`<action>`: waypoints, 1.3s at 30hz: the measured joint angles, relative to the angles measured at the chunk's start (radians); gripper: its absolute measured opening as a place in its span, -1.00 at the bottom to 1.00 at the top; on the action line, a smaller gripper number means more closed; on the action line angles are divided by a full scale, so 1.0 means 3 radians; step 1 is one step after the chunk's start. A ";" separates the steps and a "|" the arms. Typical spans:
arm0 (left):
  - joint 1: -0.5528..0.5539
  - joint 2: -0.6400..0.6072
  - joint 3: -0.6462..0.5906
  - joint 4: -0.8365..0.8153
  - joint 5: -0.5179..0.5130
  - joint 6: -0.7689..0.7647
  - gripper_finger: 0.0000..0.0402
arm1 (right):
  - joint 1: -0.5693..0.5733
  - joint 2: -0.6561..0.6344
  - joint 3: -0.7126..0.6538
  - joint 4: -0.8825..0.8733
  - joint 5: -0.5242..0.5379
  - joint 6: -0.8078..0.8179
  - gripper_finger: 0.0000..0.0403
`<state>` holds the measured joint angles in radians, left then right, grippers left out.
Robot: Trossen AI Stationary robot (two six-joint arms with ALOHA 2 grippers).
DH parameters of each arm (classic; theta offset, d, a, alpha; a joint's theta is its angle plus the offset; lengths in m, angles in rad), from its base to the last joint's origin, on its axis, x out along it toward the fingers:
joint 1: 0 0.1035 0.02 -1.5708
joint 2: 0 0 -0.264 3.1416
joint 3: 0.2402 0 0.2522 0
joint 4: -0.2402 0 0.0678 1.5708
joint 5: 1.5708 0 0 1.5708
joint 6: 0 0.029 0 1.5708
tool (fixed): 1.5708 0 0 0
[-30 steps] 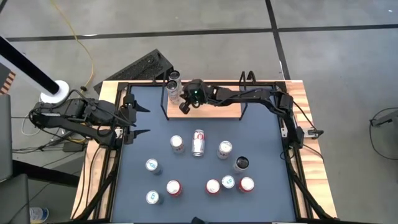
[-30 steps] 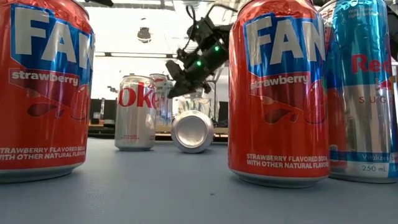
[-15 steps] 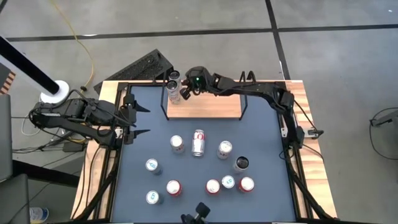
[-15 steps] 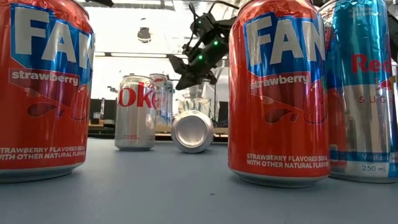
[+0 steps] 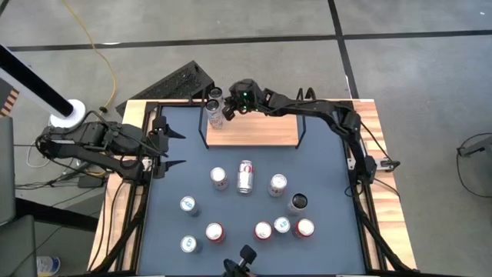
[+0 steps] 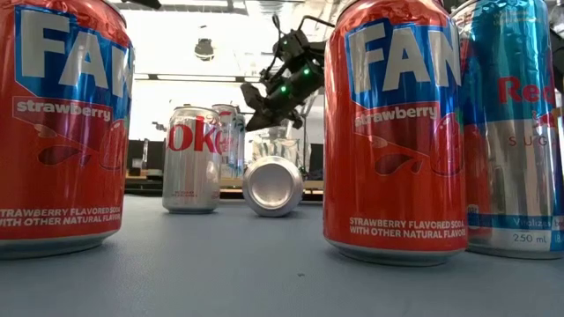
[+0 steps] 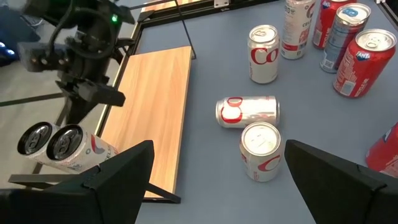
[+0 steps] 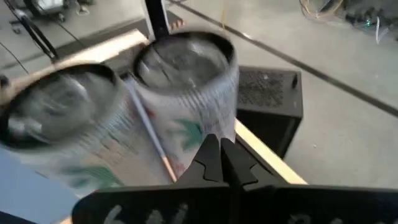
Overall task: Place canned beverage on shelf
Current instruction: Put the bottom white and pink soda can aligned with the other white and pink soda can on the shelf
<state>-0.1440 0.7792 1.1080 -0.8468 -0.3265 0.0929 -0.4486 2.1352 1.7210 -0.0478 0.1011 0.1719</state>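
Two pale cans [image 5: 215,106] with dark tops stand side by side on the left end of the shelf [image 5: 257,131], a light-wood board with black rod uprights. My right gripper [image 5: 228,112] hangs shut just beside them, over the shelf's far left part, pointing slantwise down at them [image 8: 217,149]. In the low view it shows raised above the table [image 6: 253,121]. My left gripper [image 5: 171,149] waits open at the table's left edge, with nothing between its fingers [image 7: 214,155]. My right gripper's shut fingertips [image 8: 214,146] stand right in front of the side wall of one can [image 8: 186,81], slanting down from the table's right. I cannot tell whether they touch it. Both cans stand upright on the shelf.
Several more cans stand on the blue table top in front of the shelf: a Coke can [image 5: 219,178], two red strawberry cans [image 6: 392,132], a black-topped can [image 5: 298,201]. One can [image 5: 245,177] lies on its side. A black frame [image 5: 146,192] rims the table.
My right gripper, shut throughout, has gone from over the shelf's near left part toward the table's far edge and slightly up, ending beside the two cans. The cans have kept their place.
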 joint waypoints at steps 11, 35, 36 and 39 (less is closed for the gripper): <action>0.0000 0.0000 0.0000 -0.0001 -0.0014 -0.0004 0.75 | -0.0028 0.0040 -0.0005 0.0069 -0.0097 -0.0076 -1.00; 0.0000 0.0000 0.0000 -0.0001 -0.0023 0.0013 0.75 | -0.0106 0.0045 -0.0004 0.0326 -0.0417 -0.0301 -1.00; 0.0000 -0.0001 0.0000 -0.0001 -0.0025 0.0011 0.75 | -0.0106 0.0045 -0.0004 0.0324 -0.0416 -0.0302 -1.00; 0.0000 -0.0001 0.0000 -0.0001 -0.0061 0.0006 0.75 | -0.0102 0.0045 -0.0004 0.0276 -0.0334 -0.0292 -1.00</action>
<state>-0.1440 0.7789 1.1080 -0.8471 -0.3446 0.0948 -0.4793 2.1487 1.7199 0.0349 0.0009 0.0841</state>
